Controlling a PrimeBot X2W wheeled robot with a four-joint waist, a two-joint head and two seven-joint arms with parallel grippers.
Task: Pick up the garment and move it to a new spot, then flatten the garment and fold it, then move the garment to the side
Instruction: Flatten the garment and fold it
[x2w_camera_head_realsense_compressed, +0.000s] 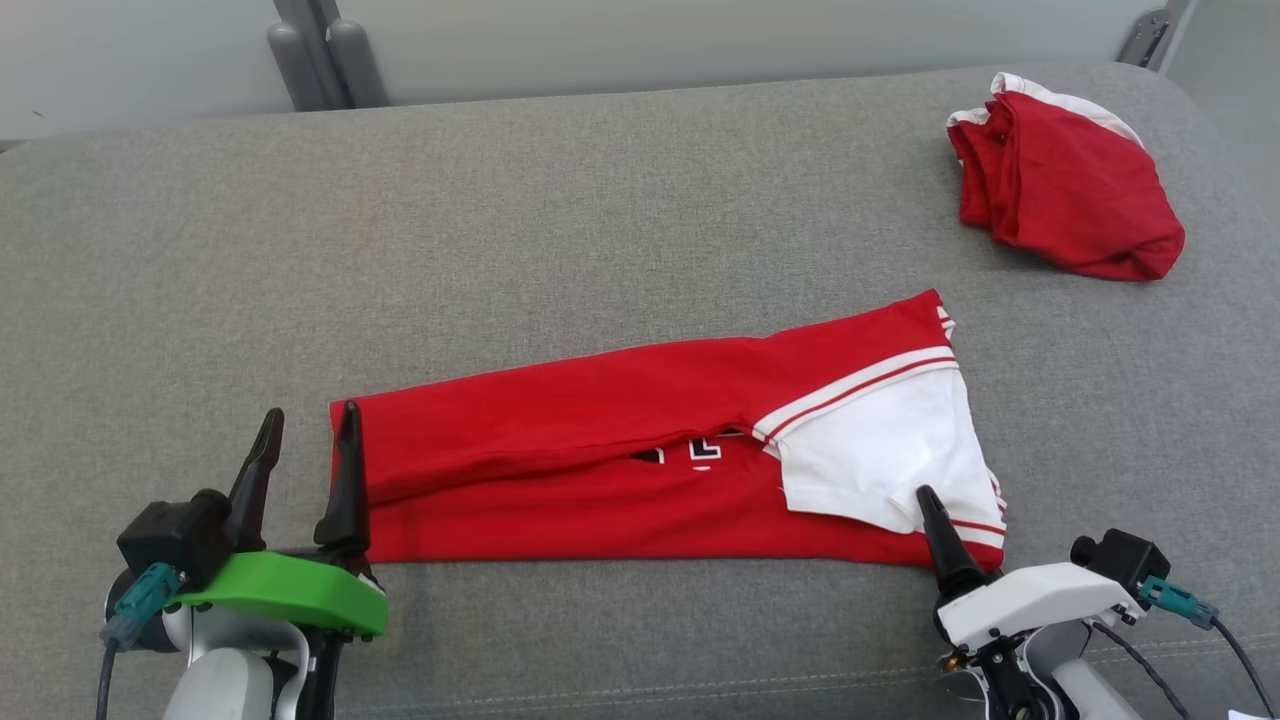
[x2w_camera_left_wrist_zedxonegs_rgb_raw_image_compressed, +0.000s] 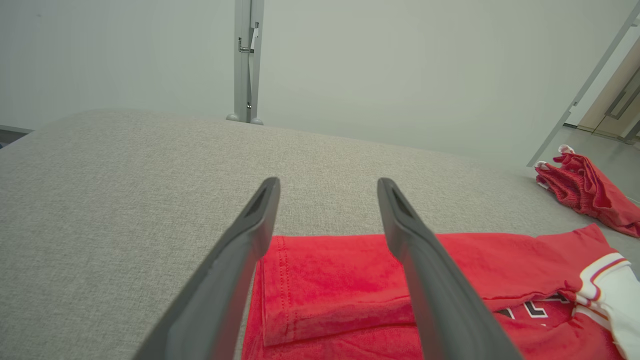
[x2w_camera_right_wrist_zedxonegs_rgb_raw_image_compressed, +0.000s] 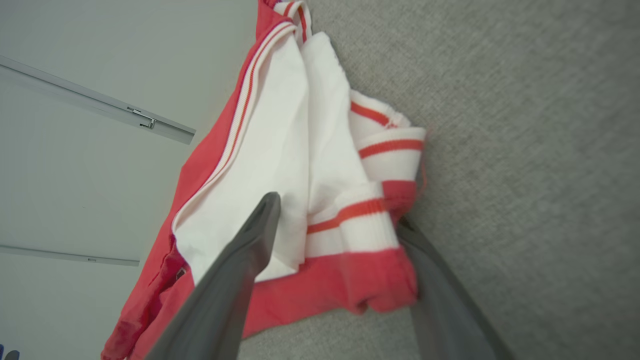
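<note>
The garment (x2w_camera_head_realsense_compressed: 600, 430) is a red shirt with white, red-striped sleeves, folded into a long band across the grey padded surface (x2w_camera_head_realsense_compressed: 500, 220). My left gripper (x2w_camera_head_realsense_compressed: 310, 410) stands open at the band's left end, its right finger over the red hem (x2w_camera_left_wrist_zedxonegs_rgb_raw_image_compressed: 325, 280) and its left finger over bare surface. My right gripper (x2w_camera_head_realsense_compressed: 960, 520) is open at the band's near right corner. In the right wrist view that white and red corner (x2w_camera_right_wrist_zedxonegs_rgb_raw_image_compressed: 350, 235) lies between the two fingers (x2w_camera_right_wrist_zedxonegs_rgb_raw_image_compressed: 235, 280), one above the cloth and one at its outer edge.
A second red and white garment (x2w_camera_head_realsense_compressed: 1060, 180) lies crumpled at the far right of the surface, also seen from the left wrist (x2w_camera_left_wrist_zedxonegs_rgb_raw_image_compressed: 590, 192). A pale wall with a metal post (x2w_camera_left_wrist_zedxonegs_rgb_raw_image_compressed: 247, 60) stands behind the far edge.
</note>
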